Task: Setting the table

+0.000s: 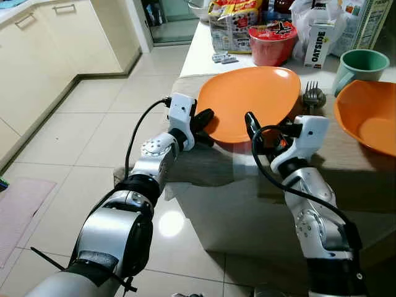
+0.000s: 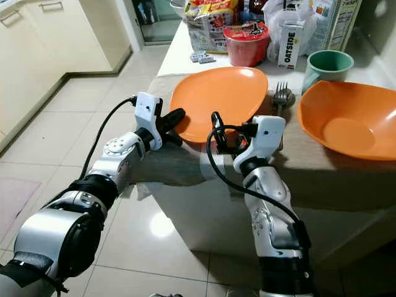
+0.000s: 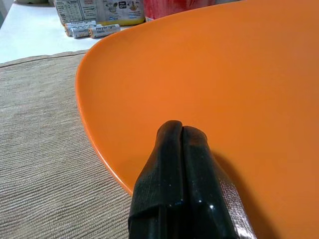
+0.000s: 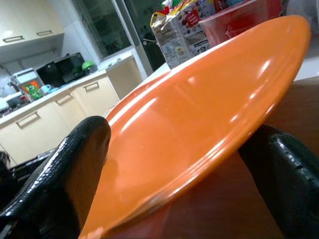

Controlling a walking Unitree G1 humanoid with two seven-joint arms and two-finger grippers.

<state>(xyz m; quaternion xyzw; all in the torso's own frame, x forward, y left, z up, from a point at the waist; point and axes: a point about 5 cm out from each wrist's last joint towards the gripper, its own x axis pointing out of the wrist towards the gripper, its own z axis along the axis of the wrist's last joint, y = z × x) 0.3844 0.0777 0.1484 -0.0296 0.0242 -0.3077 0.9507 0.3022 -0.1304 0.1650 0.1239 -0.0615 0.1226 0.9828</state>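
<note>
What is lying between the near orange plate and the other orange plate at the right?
A fork lies between the near orange plate and the other orange plate, on the beige table mat. The left eye view shows it best.

Orange plate [image 1: 250, 102], glossy, shallow, rounded-triangular. It lies on a tan woven mat [image 3: 45, 149] at the bench's near corner, its near rim set back from the mat's front edge. A second orange plate [image 1: 370, 117] sits on the same bench to my right. Fork [image 1: 312, 96], metal, lies between the two plates, tines pointing away. Green mug [image 1: 359, 67] stands behind the second plate.
</note>
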